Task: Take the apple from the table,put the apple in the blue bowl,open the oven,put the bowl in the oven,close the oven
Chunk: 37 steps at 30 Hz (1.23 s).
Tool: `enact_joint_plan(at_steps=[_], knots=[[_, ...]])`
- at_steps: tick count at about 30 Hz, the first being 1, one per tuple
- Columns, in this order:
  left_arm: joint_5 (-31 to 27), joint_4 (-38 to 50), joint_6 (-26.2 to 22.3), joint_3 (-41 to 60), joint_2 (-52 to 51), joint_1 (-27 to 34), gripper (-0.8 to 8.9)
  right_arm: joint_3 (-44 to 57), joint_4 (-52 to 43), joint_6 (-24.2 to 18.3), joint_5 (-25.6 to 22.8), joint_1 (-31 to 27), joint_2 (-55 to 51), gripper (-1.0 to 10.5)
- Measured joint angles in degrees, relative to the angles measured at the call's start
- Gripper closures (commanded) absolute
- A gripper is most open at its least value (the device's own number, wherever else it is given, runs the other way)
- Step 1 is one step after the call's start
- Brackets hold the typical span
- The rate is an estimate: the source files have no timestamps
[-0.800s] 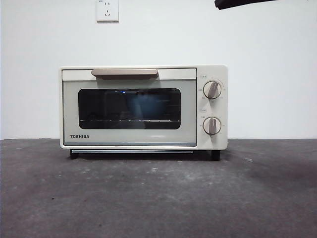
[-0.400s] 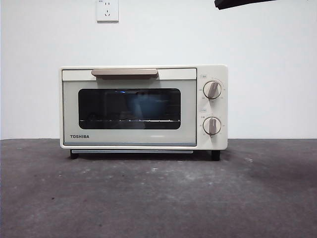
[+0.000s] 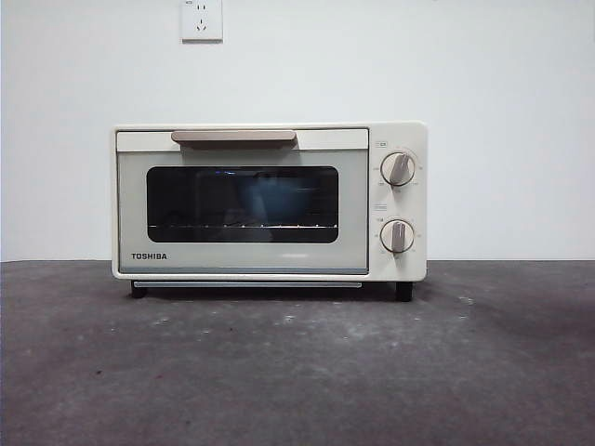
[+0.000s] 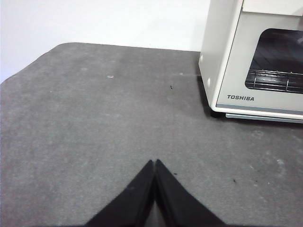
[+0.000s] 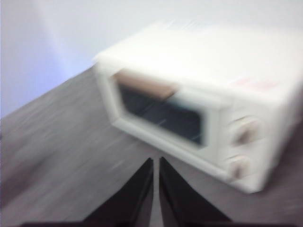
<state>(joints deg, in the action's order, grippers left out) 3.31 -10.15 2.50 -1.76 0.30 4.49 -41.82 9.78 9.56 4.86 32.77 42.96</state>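
Observation:
The cream-white oven (image 3: 270,201) stands at the back of the table (image 3: 297,372) with its door closed. Through the dark glass a dim blue shape on the wire rack reads as the blue bowl (image 3: 270,197). The apple is not visible. My left gripper (image 4: 155,164) is shut and empty, low over bare table, off the oven's (image 4: 258,56) side away from the knobs. My right gripper (image 5: 156,161) is shut and empty, raised in front of the oven (image 5: 199,101); that view is motion-blurred. Neither gripper shows in the front view.
A white wall with a power socket (image 3: 202,19) stands behind the oven. The table's rounded corner (image 4: 52,49) shows in the left wrist view. Dark grey table surface stretches in front of the oven.
The black arm tip at the top right corner of the front view has gone out of view. The oven and the bowl inside have not moved.

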Motion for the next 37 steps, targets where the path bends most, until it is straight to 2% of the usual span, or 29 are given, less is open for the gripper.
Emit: enact_joint_plan(at_steps=[6,10,15,19,25,32,37], knots=[[0.02,0.00,0.00,0.00,0.00,0.00,8.06,1.46,-0.02,-2.12,1.18,-12.81,-8.31,9.4],[0.02,0.00,0.00,0.00,0.00,0.00,8.06,6.75,-0.39,-2.99,1.05,-21.62,-15.12,9.4],[0.02,0.00,0.00,0.00,0.00,0.00,8.06,16.28,-7.19,-5.27,0.26,-28.61,-23.98,9.4],[0.00,0.00,0.00,0.00,0.00,0.00,8.06,25.73,-13.49,-6.45,-3.93,-29.35,-30.25,9.4],[0.00,0.00,0.00,0.00,0.00,0.00,8.06,35.89,-16.06,-6.82,-9.46,-29.35,-38.77,9.4],[0.00,0.00,0.00,0.00,0.00,0.00,8.06,40.59,-16.13,-6.82,-9.62,-29.33,-42.60,9.4],[0.00,0.00,0.00,0.00,0.00,0.00,8.06,40.59,-11.10,-6.82,-9.62,-29.33,-42.60,9.4]])
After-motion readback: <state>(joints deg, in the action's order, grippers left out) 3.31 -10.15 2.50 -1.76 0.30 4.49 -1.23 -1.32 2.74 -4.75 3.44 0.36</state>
